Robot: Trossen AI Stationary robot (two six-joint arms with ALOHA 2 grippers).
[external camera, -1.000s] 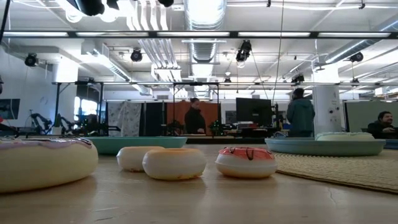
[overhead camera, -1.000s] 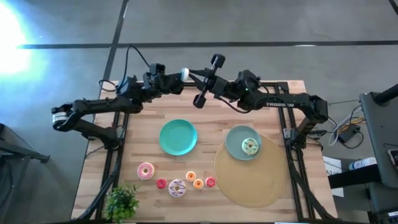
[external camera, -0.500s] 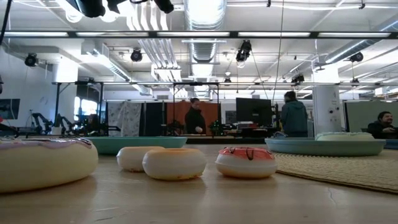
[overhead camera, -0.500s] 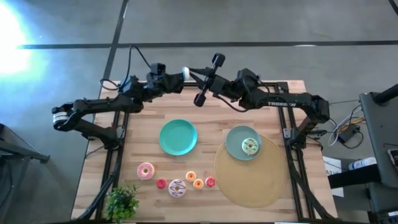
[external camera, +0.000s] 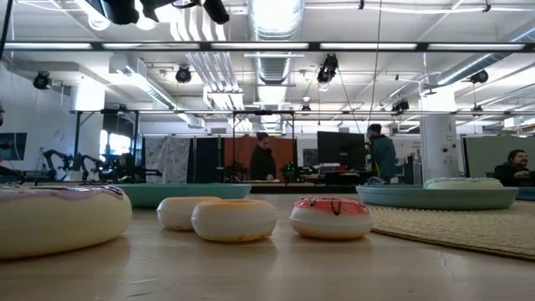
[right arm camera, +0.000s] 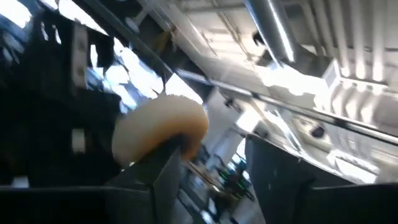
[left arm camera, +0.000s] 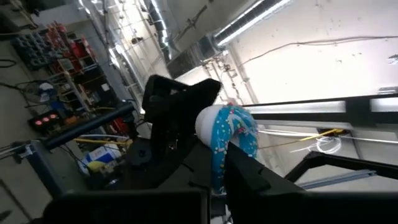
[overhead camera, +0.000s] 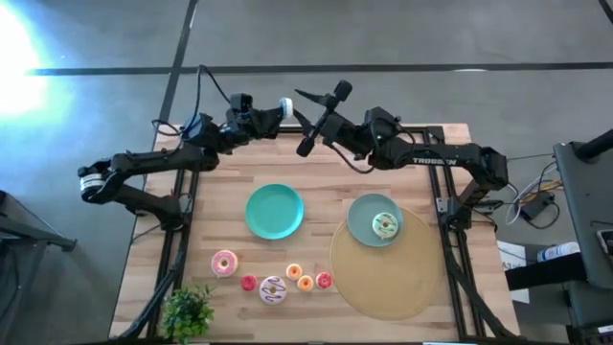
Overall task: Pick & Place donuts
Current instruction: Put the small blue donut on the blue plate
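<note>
Landmark: middle plate (overhead camera: 274, 212). Right of it: second plate (overhead camera: 362, 222) on mat (overhead camera: 383, 283), donut (overhead camera: 385, 226) in it. Near side of middle plate: row of donuts (overhead camera: 273, 285), plant (overhead camera: 187, 311) at row's left end. Far side: both grippers meet above table edge (overhead camera: 239, 153), left gripper (overhead camera: 281, 111) gripping donut (left arm camera: 225, 134).

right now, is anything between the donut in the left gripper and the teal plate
Nothing visible. The left gripper holds the blue-frosted donut above the table's far edge; only bare wood lies before the teal plate. The open right gripper sits beside it.
</note>
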